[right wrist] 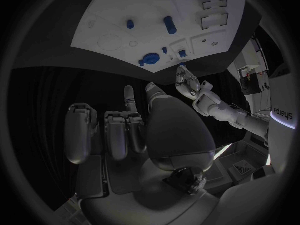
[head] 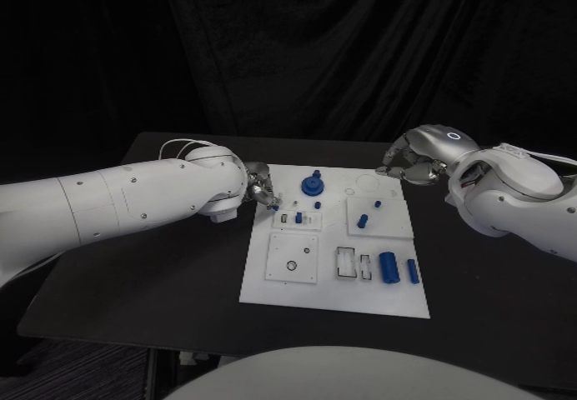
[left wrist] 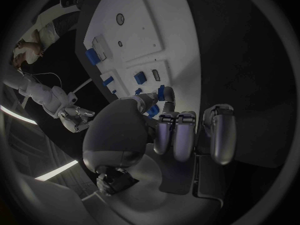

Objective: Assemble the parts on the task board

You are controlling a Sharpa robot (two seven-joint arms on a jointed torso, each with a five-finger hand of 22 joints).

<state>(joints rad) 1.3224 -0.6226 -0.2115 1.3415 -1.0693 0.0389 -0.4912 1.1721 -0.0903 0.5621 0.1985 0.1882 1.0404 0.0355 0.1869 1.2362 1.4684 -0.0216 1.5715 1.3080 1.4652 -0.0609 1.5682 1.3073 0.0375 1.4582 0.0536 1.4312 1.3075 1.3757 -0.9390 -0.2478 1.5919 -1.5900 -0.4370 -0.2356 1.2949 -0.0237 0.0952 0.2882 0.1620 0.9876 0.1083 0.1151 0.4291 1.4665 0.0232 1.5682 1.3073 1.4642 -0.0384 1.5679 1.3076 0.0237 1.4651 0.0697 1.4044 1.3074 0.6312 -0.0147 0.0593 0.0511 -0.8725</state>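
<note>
On the black table [head: 144, 283] lay the white board [head: 279, 287], well back from the near edge, with bare table on both flanks. Blue parts sat on it: a gear-like piece [head: 313, 182] toward the far end, a fat cylinder [head: 388, 267] and a thin pin [head: 413, 271] near the right edge, a short peg [head: 363, 221] standing in a raised tile.

The left hand [head: 260, 193] moved above the board's left edge; in its wrist view the thumb and a finger pinched a small blue part [left wrist: 164, 93], the other fingers curled beside it. The right hand [head: 407, 164] hung by the far right corner, fingers loosely curled around nothing.

Judging by this, the step in hand was seating the pinched part, probably in a nearby slot by the left edge; which slot I could not tell. That called for a short, careful lowering with the part kept square. Room was tight there, the standing pieces close by, while the right hand had open space behind.
</note>
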